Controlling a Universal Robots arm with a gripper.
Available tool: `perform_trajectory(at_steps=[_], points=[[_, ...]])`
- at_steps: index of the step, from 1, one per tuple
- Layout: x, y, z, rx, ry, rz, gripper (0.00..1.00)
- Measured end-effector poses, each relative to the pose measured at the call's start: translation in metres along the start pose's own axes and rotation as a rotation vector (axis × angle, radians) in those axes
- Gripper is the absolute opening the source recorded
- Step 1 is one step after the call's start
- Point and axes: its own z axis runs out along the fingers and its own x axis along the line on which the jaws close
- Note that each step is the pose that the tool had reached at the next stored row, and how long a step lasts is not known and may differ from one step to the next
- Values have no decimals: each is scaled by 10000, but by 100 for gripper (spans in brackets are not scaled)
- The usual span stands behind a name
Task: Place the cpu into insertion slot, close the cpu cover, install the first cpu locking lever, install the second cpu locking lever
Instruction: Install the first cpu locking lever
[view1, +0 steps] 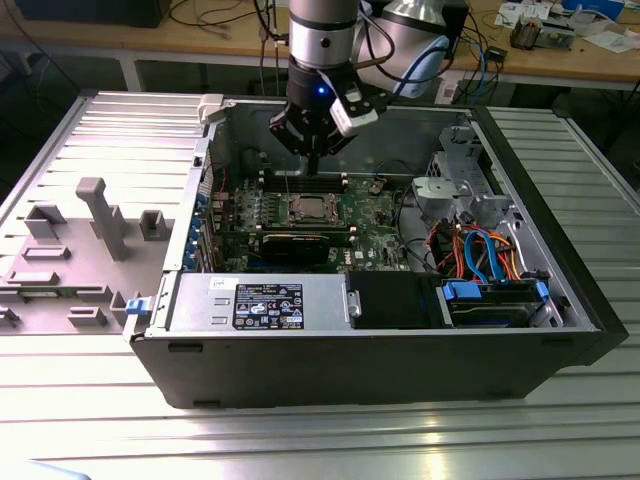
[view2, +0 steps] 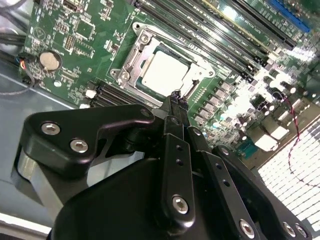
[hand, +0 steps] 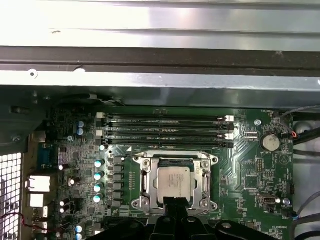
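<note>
A robotics lab or electronics workshop, as I see it through my remote cameras. An open desktop computer case (view1: 400, 360) lies on its side on a ribbed aluminium table (view1: 300, 440), its green motherboard (hand: 250, 165) exposed. My robot arm (view1: 322, 40) hangs over it, black gripper (view1: 312, 168) pointing down. Beside the case, at the exterior view's left, sits a grey fixture plate (view1: 60, 270) with upright blocks (all the same grey). Behind runs a wooden workbench (view1: 200, 45) strewn with cables (view1: 225, 18) and small gear.
</note>
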Motion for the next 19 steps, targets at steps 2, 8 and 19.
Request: perform_trajectory(at_steps=[2, 8, 19], points=[[19, 1, 8, 2, -46, -20, 11], [144, 8, 27, -11, -223, -11, 11], [184, 9, 27, -10, -223, -2, 11]])
